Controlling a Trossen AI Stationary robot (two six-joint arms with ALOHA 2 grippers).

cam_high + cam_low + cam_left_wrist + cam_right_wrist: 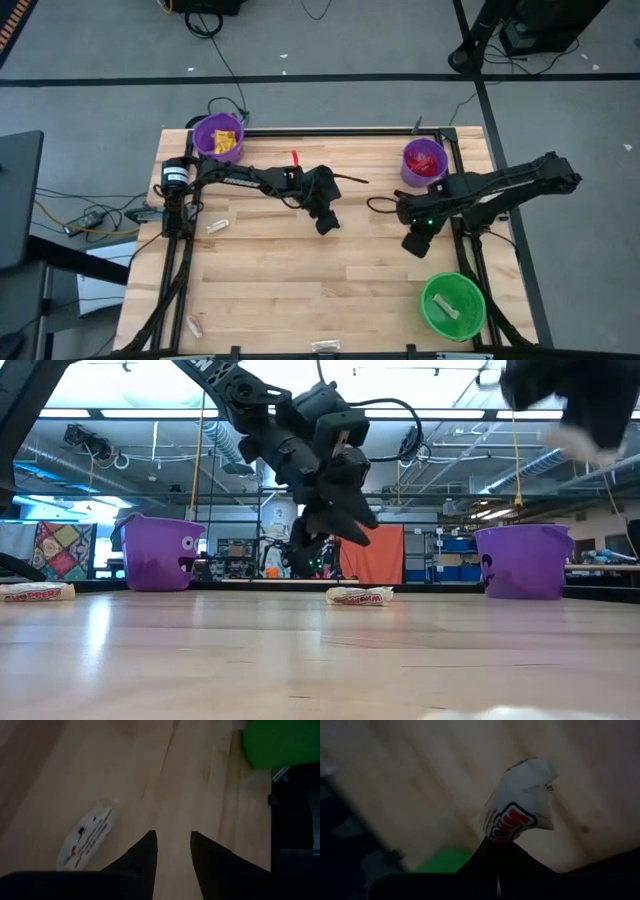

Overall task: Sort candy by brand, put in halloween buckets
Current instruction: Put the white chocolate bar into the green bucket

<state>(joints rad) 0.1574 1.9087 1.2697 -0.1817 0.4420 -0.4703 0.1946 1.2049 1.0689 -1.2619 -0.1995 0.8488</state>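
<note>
Hanging over the right side of the pale wooden table (300,280), the right gripper (497,845) has its 2 dark fingers pinched together on a small white wrapped candy with a red printed label (520,802), caught by one end so the rest of the wrapper sticks out free. The bright green round plastic bucket (453,305) sits nearer the front right corner, and 1 pale piece already lies in it, so I'd guess that is where this one belongs. The left gripper (172,845) hovers above the middle of the table with its fingers slightly apart and nothing between them; a white wrapped sweet (87,837) lies flat on the wood just beside it. The 2 purple round pails stand at the back: the left one (217,137) holds yellow wrappers, the right one (423,161) holds red. More pale wrapped pieces (217,225) lie loose, 1 by the left arm's base, another near the front left edge (195,324). These sweets look light, thin and crinkly, likely slick; pinching across the middle should hold better than a floppy tail.
</note>
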